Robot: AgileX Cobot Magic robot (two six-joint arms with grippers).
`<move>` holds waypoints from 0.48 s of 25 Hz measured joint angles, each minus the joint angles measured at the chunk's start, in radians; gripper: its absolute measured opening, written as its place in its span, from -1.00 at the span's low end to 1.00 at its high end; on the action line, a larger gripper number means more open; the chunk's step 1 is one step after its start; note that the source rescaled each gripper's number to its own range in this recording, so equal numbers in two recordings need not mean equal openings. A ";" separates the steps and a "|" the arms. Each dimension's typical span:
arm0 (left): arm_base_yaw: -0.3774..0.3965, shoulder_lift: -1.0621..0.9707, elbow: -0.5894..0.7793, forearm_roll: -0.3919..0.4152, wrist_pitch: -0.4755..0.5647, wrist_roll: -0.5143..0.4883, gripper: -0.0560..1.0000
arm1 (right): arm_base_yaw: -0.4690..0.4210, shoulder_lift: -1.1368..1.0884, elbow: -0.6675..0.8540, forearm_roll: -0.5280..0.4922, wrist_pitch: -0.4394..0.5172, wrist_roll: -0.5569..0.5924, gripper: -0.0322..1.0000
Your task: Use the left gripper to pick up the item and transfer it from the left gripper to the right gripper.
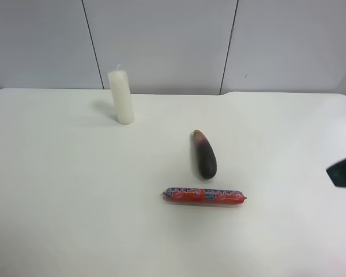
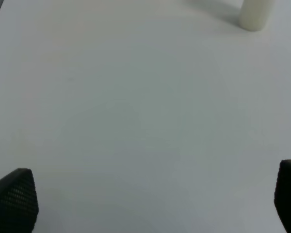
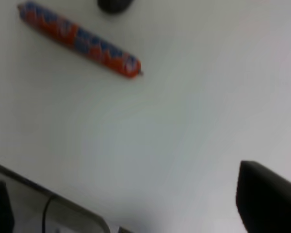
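Three items are on the white table (image 1: 57,190). A red sausage with blue print (image 1: 204,196) lies near the middle. A dark purple eggplant-like item (image 1: 205,154) lies just behind it. A white candle (image 1: 121,97) stands upright at the back left. The right wrist view shows the sausage (image 3: 80,40) and the dark item's end (image 3: 114,5) far from my right gripper (image 3: 136,208), which is open and empty. The left wrist view shows only the candle (image 2: 256,13), far from my left gripper (image 2: 145,204), which is open and empty over bare table.
A dark part of an arm (image 1: 343,171) shows at the exterior high view's right edge; the other arm is out of that view. A grey panelled wall (image 1: 161,40) stands behind the table. The table's edge (image 3: 48,199) shows in the right wrist view.
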 joint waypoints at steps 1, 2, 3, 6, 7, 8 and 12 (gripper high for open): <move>0.000 0.000 0.000 0.000 0.000 0.000 1.00 | 0.000 -0.028 0.034 -0.004 -0.009 0.000 0.92; 0.000 0.000 0.000 0.000 0.000 0.000 1.00 | 0.000 -0.062 0.072 -0.006 -0.025 0.001 0.92; 0.000 0.000 0.000 0.000 0.000 0.000 1.00 | 0.000 -0.126 0.135 -0.013 -0.052 0.010 0.92; 0.000 0.000 0.000 0.000 0.000 0.000 1.00 | 0.000 -0.226 0.205 -0.014 -0.088 0.054 0.92; 0.000 0.000 0.000 0.000 0.000 0.000 1.00 | 0.000 -0.264 0.219 -0.015 -0.096 0.074 0.92; 0.000 0.000 0.000 0.000 0.000 0.000 1.00 | 0.000 -0.305 0.229 -0.016 -0.100 0.093 0.92; 0.000 0.000 0.000 0.000 0.000 0.000 1.00 | 0.000 -0.471 0.263 -0.068 -0.101 0.139 0.92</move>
